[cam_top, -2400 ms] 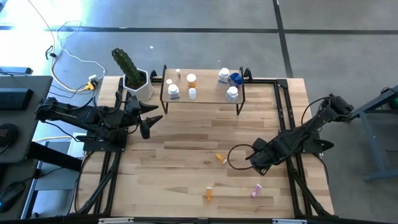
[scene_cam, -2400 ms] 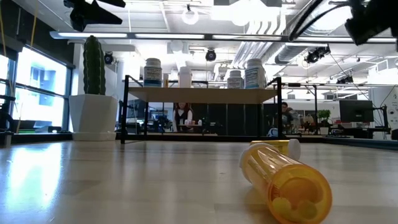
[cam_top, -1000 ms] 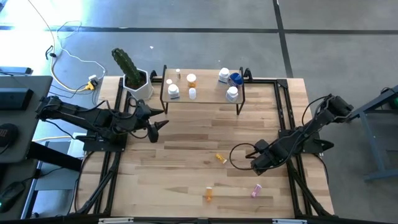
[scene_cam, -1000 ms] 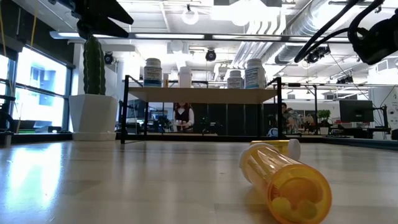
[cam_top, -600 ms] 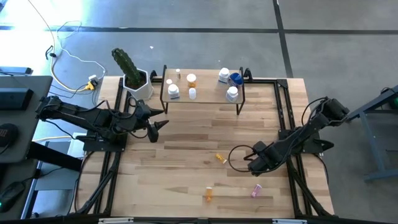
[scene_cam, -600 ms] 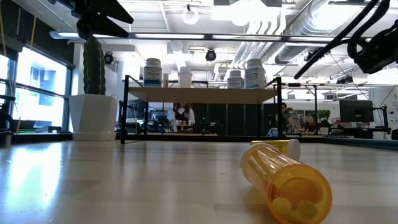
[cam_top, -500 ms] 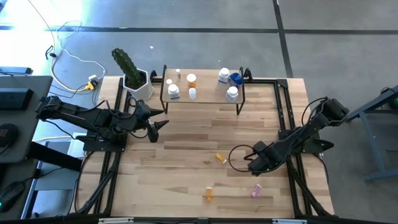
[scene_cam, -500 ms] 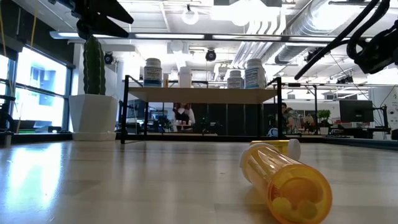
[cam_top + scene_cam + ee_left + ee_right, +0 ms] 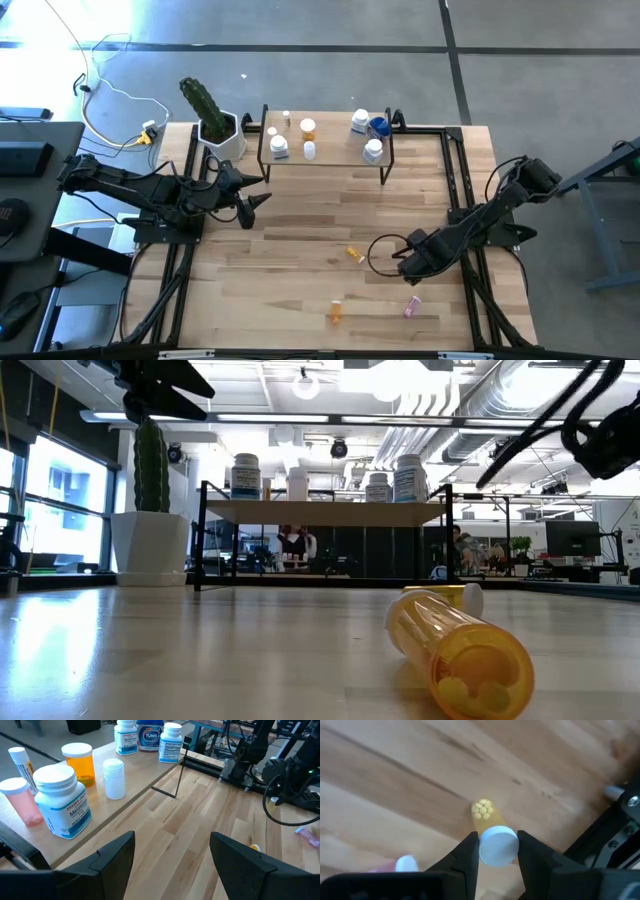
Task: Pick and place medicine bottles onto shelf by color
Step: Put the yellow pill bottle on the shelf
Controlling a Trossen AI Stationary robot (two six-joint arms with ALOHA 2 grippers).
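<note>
The shelf (image 9: 330, 152) at the table's far side carries several medicine bottles, among them a white one (image 9: 279, 147), an orange one (image 9: 308, 128) and a blue one (image 9: 378, 127). Two orange bottles (image 9: 354, 254) (image 9: 336, 312) and a pink bottle (image 9: 411, 305) lie loose on the tabletop. My right gripper (image 9: 405, 270) points down at the near right, shut on another orange bottle (image 9: 487, 822), which the arm hides in the high view. My left gripper (image 9: 252, 205) hangs open and holds nothing, left of the shelf. My right gripper pinches the orange bottle's white cap (image 9: 497, 851) between its two fingers (image 9: 469, 855), one on either side. The fingers come from above, pointing down. The bottle stands upright below them, the yellow pills (image 9: 482, 809) at its bottom; whether its base rests on the table I cannot tell.
A white pot with a green cactus (image 9: 215, 125) stands at the far left, beside the shelf. Black frame rails (image 9: 460, 200) run along the table's right side. Bare wood lies in the middle between both arms. The low view shows the nearest orange bottle (image 9: 460, 655) on its side.
</note>
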